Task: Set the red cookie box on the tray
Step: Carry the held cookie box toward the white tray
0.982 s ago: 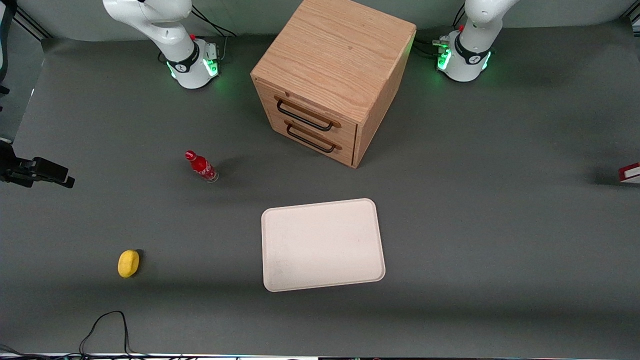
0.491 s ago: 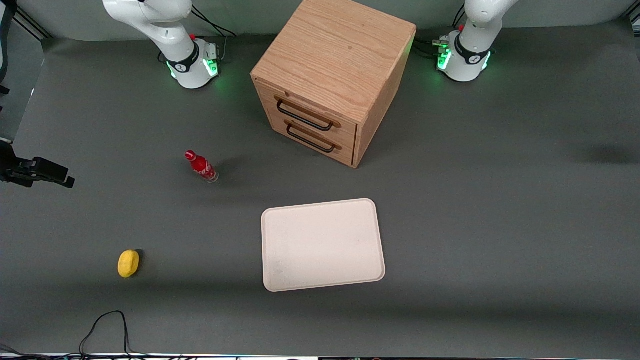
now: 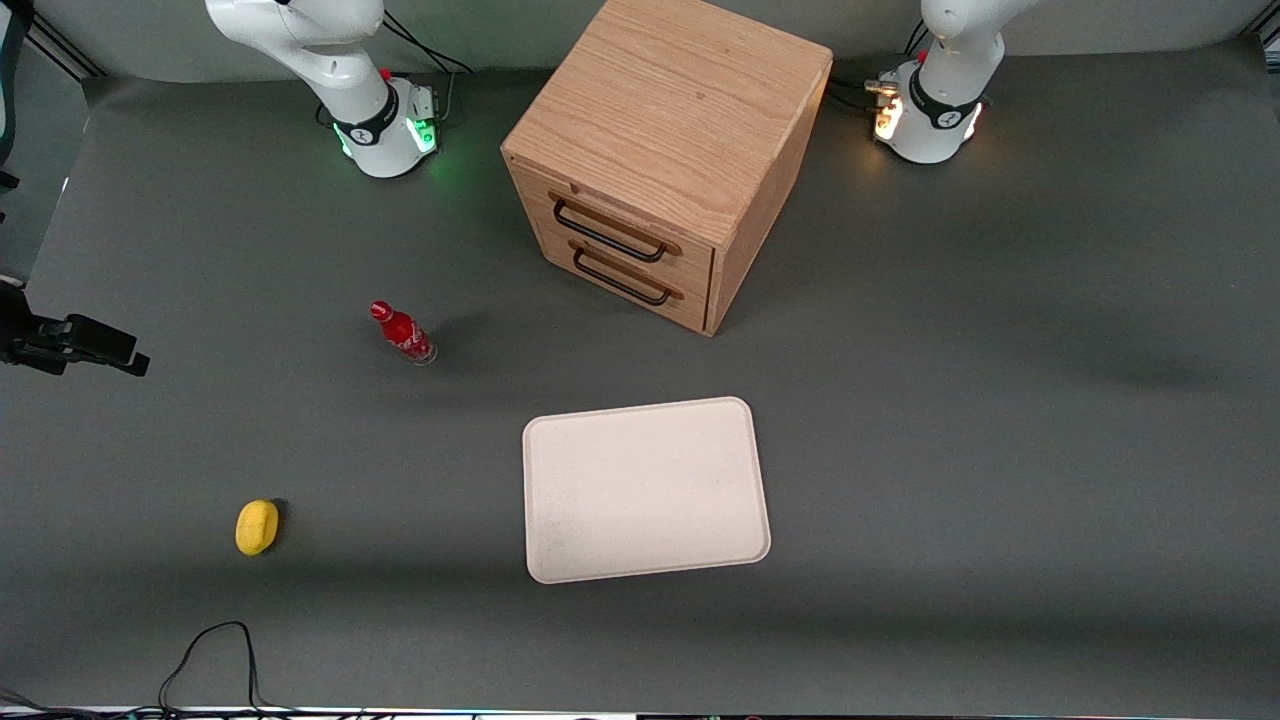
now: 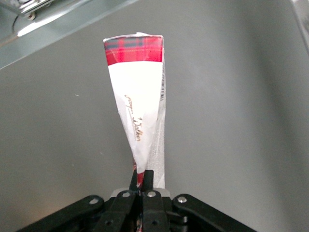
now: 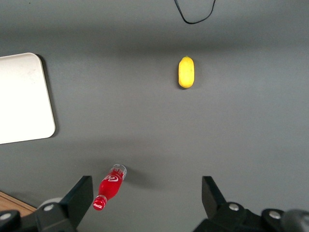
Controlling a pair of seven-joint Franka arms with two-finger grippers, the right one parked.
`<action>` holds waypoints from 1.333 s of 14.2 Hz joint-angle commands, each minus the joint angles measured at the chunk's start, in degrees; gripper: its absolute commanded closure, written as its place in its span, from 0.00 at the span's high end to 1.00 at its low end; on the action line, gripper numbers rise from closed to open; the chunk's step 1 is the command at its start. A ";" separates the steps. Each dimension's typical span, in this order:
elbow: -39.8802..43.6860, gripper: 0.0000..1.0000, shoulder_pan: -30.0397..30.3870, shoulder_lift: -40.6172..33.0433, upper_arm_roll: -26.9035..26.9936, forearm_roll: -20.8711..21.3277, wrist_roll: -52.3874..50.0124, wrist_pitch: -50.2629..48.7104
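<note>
In the left wrist view my gripper (image 4: 141,178) is shut on one end of the red cookie box (image 4: 137,111). The box is a slim carton with a white face and a dark-red band at its free end, and it hangs above bare grey table. Neither gripper nor box shows in the front view. The cream-white tray (image 3: 645,490) lies flat near the table's middle, nearer the front camera than the cabinet, with nothing on it. Its corner (image 5: 21,99) also shows in the right wrist view.
A wooden two-drawer cabinet (image 3: 665,150) stands between the arm bases, drawers shut. A small red bottle (image 3: 402,332) lies toward the parked arm's end, and a yellow object (image 3: 257,526) lies nearer the front camera. A black cable (image 3: 210,650) loops at the front edge.
A second ago the box's red end showed at the working arm's edge of the front view; it has since left that view. Its shadow has shifted toward the table's middle. The working arm's base light turned from green to orange.
</note>
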 commanded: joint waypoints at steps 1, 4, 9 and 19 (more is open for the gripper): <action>0.62 0.00 -6.03 -1.11 -1.74 -0.25 0.79 -1.73; 0.62 0.00 -13.05 -1.47 -6.67 -0.26 -0.87 -1.12; 0.45 0.00 -29.39 -0.42 -8.88 -0.35 -4.21 -0.59; 1.32 0.00 -46.83 4.86 -12.30 -0.61 -1.06 12.52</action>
